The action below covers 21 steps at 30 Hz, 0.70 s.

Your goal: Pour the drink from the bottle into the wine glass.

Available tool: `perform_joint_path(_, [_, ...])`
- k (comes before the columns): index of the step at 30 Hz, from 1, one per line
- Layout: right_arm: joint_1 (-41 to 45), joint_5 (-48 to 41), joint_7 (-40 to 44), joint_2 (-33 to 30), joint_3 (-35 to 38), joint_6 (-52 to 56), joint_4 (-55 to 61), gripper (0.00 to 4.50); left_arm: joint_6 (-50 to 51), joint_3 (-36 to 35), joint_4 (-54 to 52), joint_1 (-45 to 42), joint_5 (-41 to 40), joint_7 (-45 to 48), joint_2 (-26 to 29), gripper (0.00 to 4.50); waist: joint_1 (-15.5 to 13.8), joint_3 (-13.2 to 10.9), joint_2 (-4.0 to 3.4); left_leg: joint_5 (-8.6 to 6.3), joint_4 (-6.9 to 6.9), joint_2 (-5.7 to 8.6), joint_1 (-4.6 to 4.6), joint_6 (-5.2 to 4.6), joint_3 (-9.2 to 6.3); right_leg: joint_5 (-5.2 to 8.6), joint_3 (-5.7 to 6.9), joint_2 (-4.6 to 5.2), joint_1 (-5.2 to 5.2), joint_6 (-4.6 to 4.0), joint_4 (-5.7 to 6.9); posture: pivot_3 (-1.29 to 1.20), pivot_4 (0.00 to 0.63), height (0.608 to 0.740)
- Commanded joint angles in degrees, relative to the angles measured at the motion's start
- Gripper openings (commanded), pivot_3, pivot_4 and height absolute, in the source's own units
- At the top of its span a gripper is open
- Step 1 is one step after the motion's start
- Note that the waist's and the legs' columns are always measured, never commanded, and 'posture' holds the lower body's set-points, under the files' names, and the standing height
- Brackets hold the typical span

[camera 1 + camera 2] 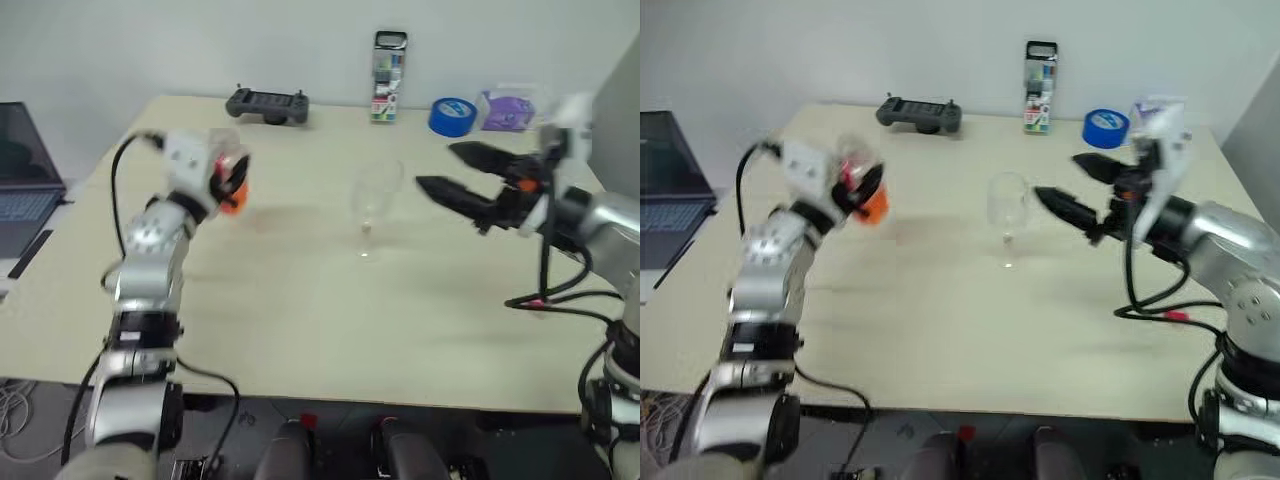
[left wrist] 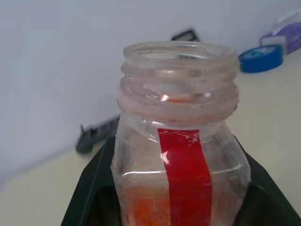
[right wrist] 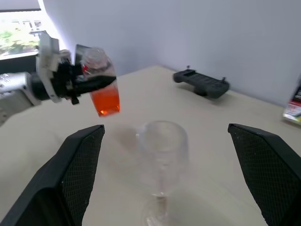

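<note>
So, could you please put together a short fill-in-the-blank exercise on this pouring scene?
1. The left hand is shut on the ____.
2. The bottle has no ____ on its neck.
3. The right hand is ____, with the wine glass standing on the table in front of it.
4. The wine glass holds ____ of the orange-red drink.

Missing words: bottle; cap; open; none

My left fingers (image 2: 89, 197) hide the lower sides of the bottle (image 2: 181, 141), and its base is cut off by the wrist view's edge. The wine glass (image 1: 372, 205) is blurred (its stem barely reads). The labels on the far pack (image 1: 388, 78) are too small to tell.
</note>
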<state>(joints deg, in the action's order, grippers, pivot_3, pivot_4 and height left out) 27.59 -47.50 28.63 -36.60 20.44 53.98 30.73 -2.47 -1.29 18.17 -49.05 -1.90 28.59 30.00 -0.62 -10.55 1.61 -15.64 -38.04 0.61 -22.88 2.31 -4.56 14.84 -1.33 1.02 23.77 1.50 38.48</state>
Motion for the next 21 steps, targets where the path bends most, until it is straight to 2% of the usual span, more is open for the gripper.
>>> perform_joint_path(1, [-4.4, 2.9, 1.9, -0.8, -0.9, -6.1, 4.4, 4.5, -9.0, 4.9, 5.5, -4.3, 4.9, 2.0, -0.6, 1.89, 0.4, 0.0, -0.08, 0.0, 0.02, 0.04, 0.0, 0.0, 0.04, 0.01, -0.03, 0.04, 0.0, 0.02, 0.0, 0.0, 0.15, 0.74])
perform_joint_path(5, [-8.6, 3.9, 1.7, -0.7, -3.3, -8.0, 6.8, 4.5, -18.1, 8.9, 15.0, -9.2, 9.8, 1.3, -1.9, 1.89, 1.5, 0.0, -0.09, -0.01, 0.08, -0.02, 0.23, -0.02, 0.19, 0.02, -0.46, 0.02, 0.04, 0.04, 0.12, 0.0, 0.15, 0.74])
perform_joint_path(10, [-9.9, 4.3, 1.0, -1.0, -4.4, -9.4, 7.3, 4.5, -26.5, 12.5, 24.5, -13.7, 16.0, -2.2, -2.4, 1.87, 2.3, 0.0, -0.08, 0.0, 0.06, -0.13, 0.26, -0.04, 0.26, 0.02, -0.51, -0.34, 0.09, 0.03, 0.32, 0.0, 0.15, 0.74])
perform_joint_path(16, [-10.9, 5.1, -0.4, -0.9, -4.9, -10.6, 8.9, 4.5, -33.2, 13.7, 31.6, -17.9, 20.0, -6.7, -3.2, 1.87, 2.3, 0.0, -0.07, 0.01, 0.04, -0.12, 0.1, -0.04, 0.29, 0.02, -0.54, -0.38, 0.28, 0.04, 0.4, 0.0, 0.15, 0.74])
perform_joint_path(21, [-11.9, 5.3, -1.4, -0.5, -5.6, -11.0, 9.9, 4.5, -39.0, 17.4, 35.6, -20.2, 26.3, -10.6, -2.5, 1.85, 2.2, 0.0, -0.07, 0.01, 0.04, -0.1, 0.09, -0.05, 0.33, 0.02, -0.65, -0.36, 0.31, 0.04, 0.39, 0.0, 0.15, 0.74])
